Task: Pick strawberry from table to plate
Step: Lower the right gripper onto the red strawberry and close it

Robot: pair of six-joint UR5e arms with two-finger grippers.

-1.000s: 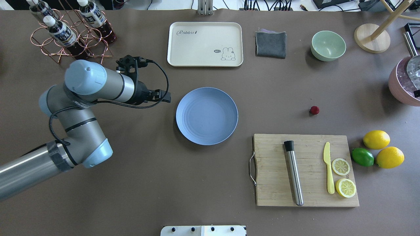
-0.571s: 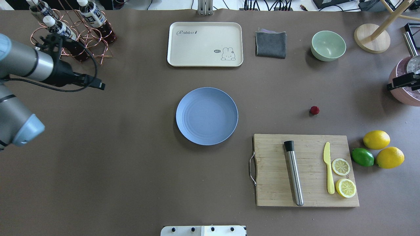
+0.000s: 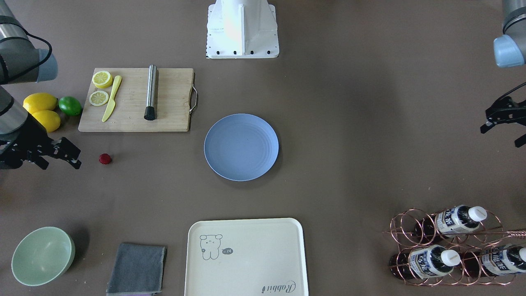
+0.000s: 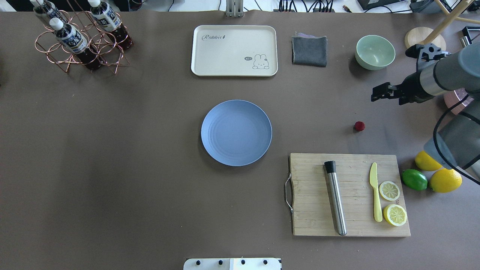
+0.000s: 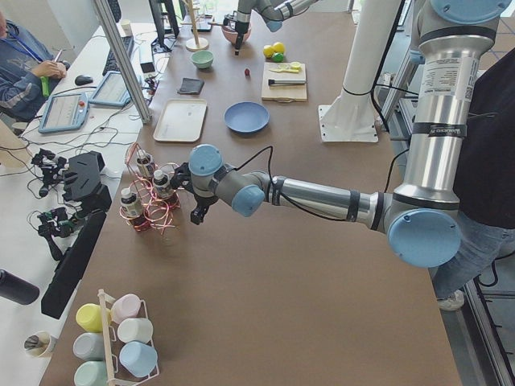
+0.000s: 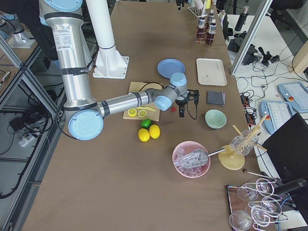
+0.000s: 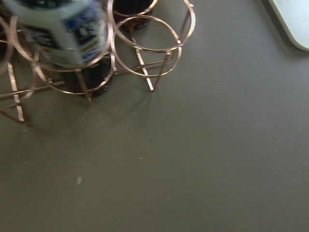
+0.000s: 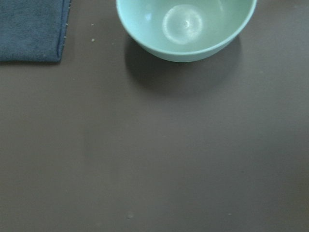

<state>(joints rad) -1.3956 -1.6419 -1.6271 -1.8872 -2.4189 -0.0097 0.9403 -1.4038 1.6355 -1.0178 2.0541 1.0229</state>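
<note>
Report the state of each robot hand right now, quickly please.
Left hand: open, holding nothing.
Right hand: open, holding nothing.

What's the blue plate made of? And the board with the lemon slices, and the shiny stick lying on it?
The plate looks like plastic or a similar moulded material: dull, no glare, with faint rings. I cannot tell which. The board looks like wood or bamboo: pale brown, with straight grain lines. The stick looks like brushed metal, silvery with a soft shine. Its black tip may be rubber or plastic.
</note>
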